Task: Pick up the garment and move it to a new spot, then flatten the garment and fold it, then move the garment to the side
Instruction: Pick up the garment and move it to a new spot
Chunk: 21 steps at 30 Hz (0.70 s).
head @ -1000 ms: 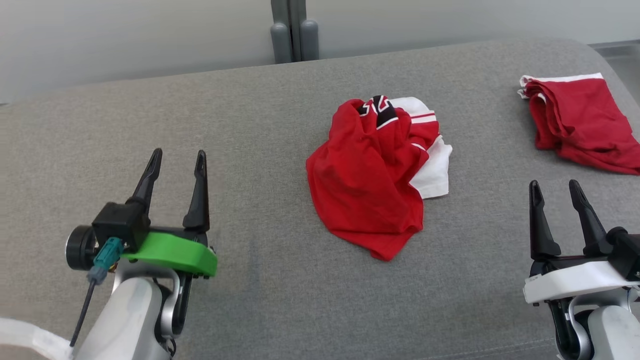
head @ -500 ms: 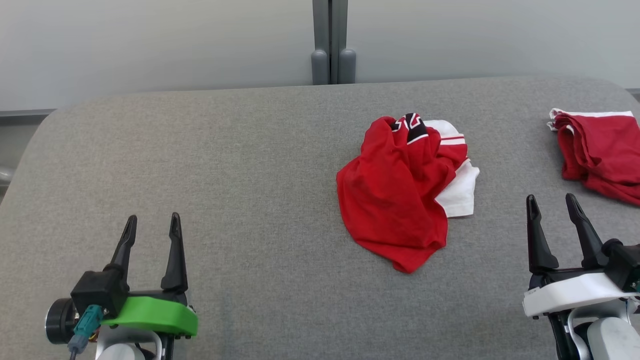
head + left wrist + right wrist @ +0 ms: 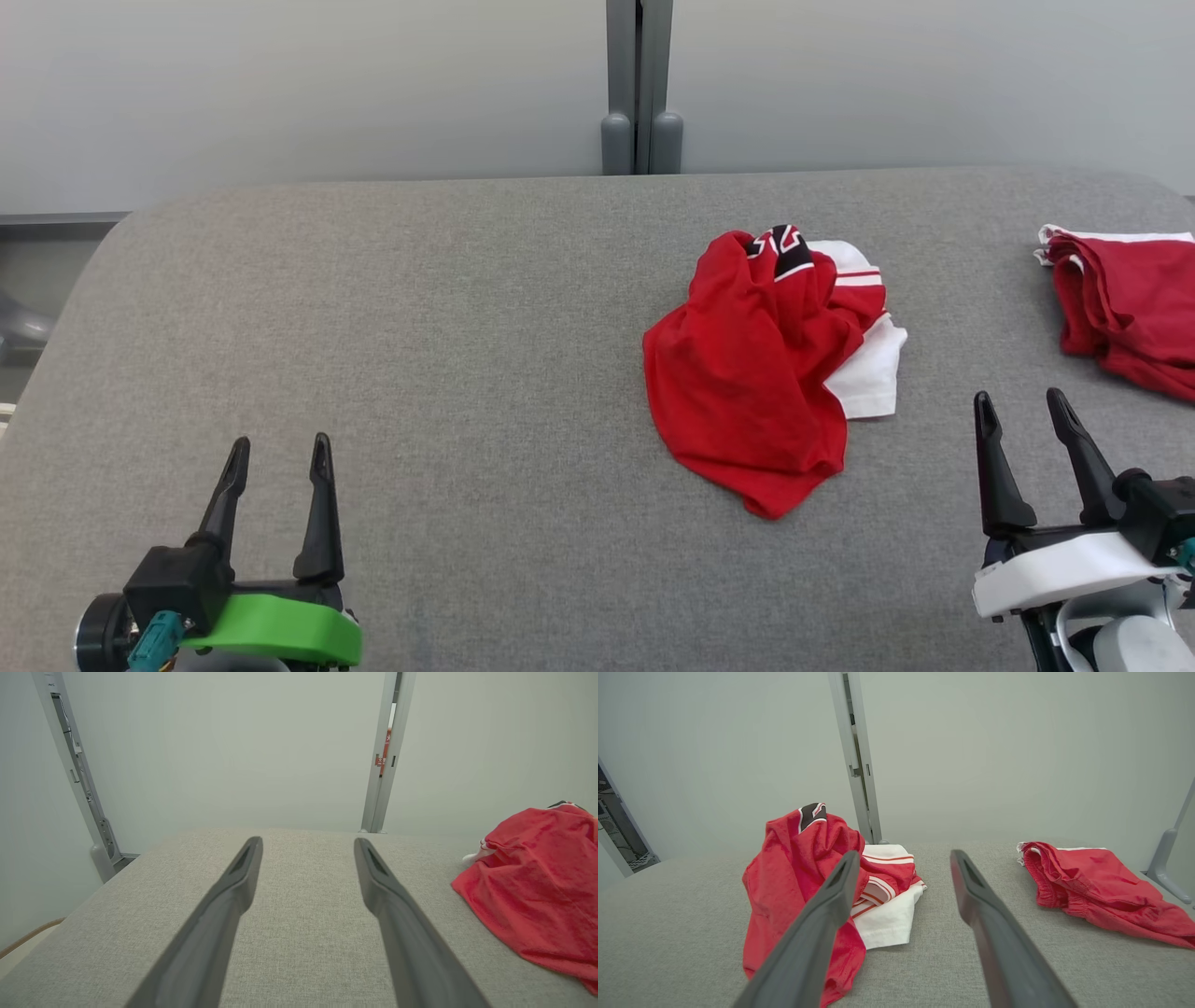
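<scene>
Fingers (image 3: 991,467) of the right gripper (image 3: 1018,397) stood spread (nothing held); its best grip looked the bunched peak of the garment (image 3: 747,373), toward nine o'clock.

Head view looks down; both wrist views skim low toward the wall (image 3: 233,742); all share, seemingly, one garment (image 3: 747,373).

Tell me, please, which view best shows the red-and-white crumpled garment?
The head view: the crumpled garment lies whole and unobstructed on the grey surface. In the right wrist view a pincer finger overlaps it; the left wrist view crops it.
</scene>
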Available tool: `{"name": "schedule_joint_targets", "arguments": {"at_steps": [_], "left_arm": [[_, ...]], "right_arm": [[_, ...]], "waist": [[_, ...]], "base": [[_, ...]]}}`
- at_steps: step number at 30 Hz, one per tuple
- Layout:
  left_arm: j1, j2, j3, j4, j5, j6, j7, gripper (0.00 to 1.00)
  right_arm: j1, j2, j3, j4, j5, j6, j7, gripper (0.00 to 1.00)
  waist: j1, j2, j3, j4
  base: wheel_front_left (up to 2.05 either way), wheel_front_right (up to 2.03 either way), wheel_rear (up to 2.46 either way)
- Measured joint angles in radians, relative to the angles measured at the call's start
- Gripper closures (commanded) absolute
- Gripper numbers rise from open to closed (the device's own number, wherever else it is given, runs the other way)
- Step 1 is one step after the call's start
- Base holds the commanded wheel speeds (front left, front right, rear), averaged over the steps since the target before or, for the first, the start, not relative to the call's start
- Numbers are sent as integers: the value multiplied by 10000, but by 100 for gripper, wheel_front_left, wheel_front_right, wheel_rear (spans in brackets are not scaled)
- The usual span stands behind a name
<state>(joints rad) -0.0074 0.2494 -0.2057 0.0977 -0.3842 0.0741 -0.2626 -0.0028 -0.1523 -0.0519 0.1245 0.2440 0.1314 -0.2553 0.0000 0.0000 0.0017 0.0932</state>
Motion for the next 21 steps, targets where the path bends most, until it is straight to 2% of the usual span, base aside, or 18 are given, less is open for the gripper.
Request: {"name": "schedule_joint_targets", "arguments": {"at_steps": [21], "left_arm": [[238,-435,637,115,311,-412,0,0]], "right_arm": [[396,196,25,-4,-4,0,107,0]], "waist": [[0,0,-200,-22]], "base": [[0,0,0]]}}
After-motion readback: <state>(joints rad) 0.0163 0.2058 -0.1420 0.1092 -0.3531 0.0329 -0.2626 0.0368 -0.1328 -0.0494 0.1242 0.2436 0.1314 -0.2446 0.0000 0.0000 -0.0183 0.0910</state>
